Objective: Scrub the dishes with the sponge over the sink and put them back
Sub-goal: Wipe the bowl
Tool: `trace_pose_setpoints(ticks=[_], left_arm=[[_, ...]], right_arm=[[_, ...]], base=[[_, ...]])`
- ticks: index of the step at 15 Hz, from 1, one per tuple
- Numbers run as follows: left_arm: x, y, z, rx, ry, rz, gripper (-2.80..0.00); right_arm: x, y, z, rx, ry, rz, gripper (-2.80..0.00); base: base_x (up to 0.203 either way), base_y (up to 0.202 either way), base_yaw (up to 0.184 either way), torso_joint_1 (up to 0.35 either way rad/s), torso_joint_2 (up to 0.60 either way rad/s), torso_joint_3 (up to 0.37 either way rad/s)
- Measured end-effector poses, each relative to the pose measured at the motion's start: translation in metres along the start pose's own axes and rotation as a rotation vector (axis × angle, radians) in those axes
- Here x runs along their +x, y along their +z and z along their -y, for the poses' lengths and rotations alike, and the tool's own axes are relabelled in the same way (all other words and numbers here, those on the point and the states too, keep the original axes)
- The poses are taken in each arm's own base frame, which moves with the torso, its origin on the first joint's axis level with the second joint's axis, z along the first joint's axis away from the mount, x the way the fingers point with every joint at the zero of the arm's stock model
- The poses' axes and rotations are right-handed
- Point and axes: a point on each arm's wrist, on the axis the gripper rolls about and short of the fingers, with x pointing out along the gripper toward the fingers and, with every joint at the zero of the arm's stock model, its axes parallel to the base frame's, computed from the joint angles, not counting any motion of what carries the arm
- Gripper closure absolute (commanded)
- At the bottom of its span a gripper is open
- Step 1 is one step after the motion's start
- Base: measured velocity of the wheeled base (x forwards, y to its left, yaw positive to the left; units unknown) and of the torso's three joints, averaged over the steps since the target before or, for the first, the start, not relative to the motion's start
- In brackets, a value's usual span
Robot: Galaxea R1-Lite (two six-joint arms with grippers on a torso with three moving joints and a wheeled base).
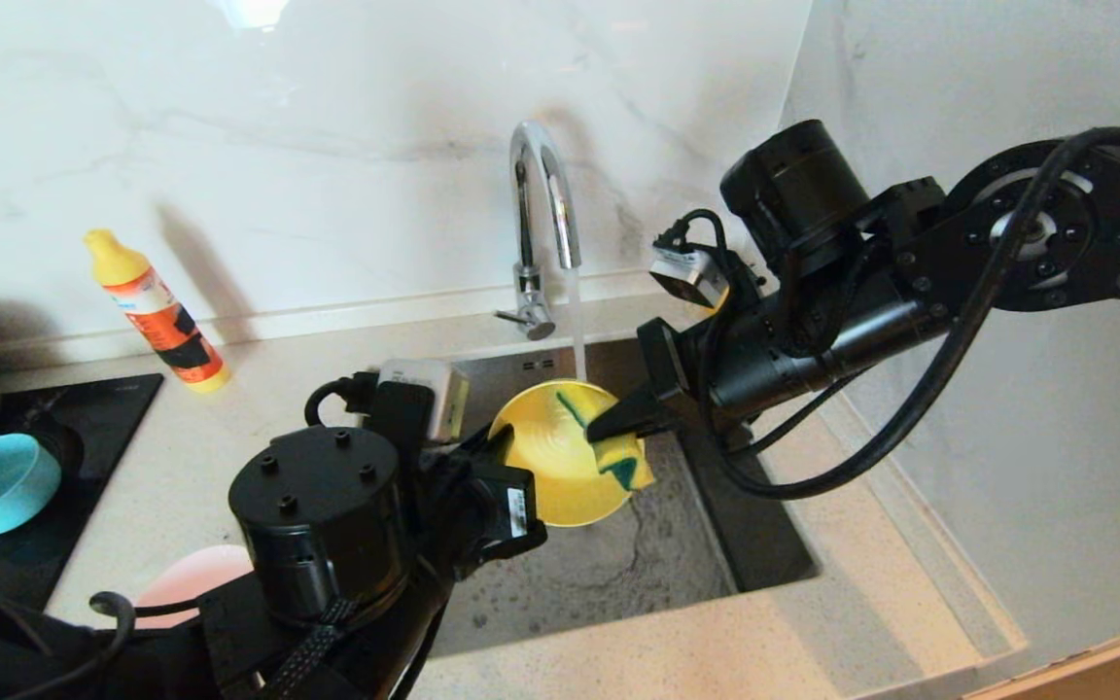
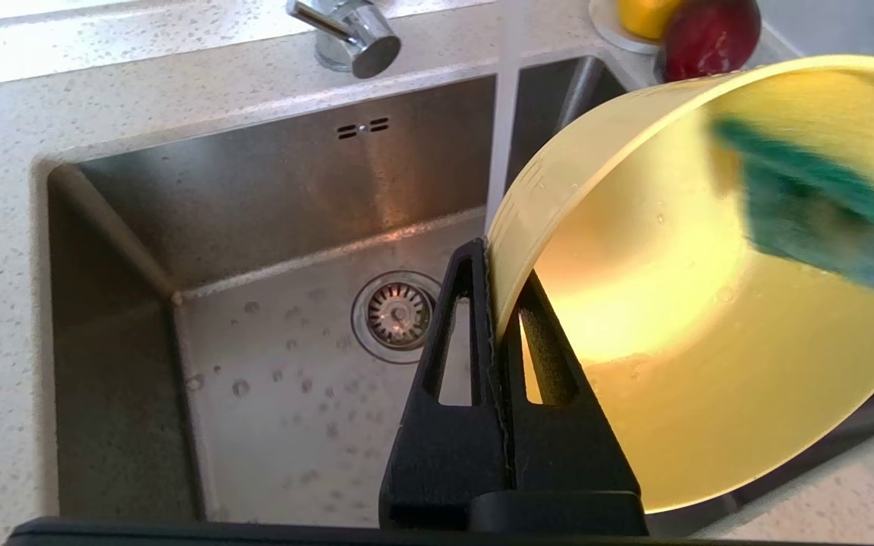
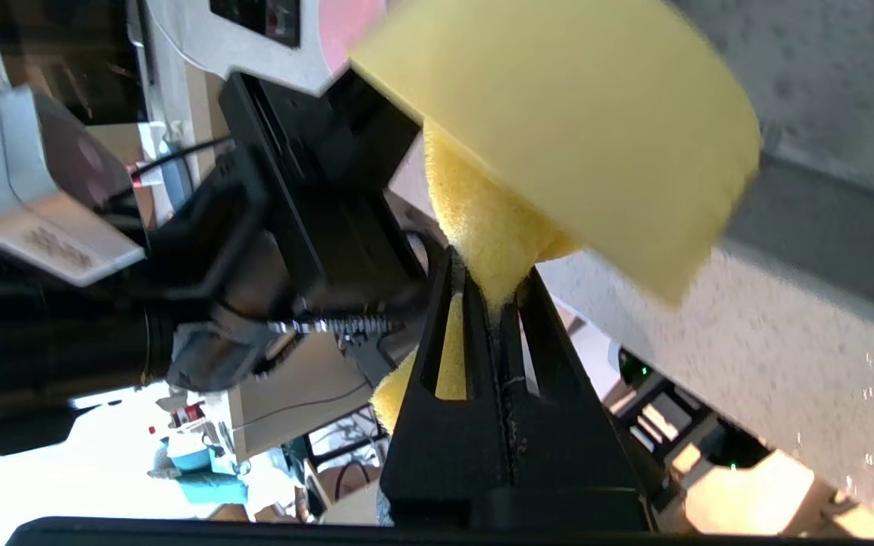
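Now the left tool (image 2: pixel 496 303) pinches the yellow bowl (image 1: pixel 560 457) by its rim over the sink (image 1: pixel 618 564), while the right tool (image 1: pixel 609 425) squeezes the sponge (image 1: pixel 623 457) against the bowl's inside.

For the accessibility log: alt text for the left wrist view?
The left tool pinches the rim of a tilted yellow bowl over a steel sink, while a green-faced sponge presses inside the bowl and tap water runs behind it.

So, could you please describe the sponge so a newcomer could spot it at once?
Start at the steel sink under the running tap. Above it hangs a tilted yellow bowl. The sponge presses inside it, pinched by the right end effector: yellow foam with a green scouring face.
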Motion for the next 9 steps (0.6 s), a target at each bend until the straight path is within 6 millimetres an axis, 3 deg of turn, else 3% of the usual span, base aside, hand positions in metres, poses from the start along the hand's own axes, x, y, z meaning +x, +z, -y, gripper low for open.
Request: trace_pose_setpoints(ticks=[9], left_arm=[[-0.001, 0.01, -0.004, -0.019, 0.007, 0.032, 0.0]], right_arm=[[-0.001, -0.015, 0.007, 0.027, -0.025, -0.049, 0.0]], base=[[0.0, 0.0, 0.0, 0.0, 0.0, 0.0]])
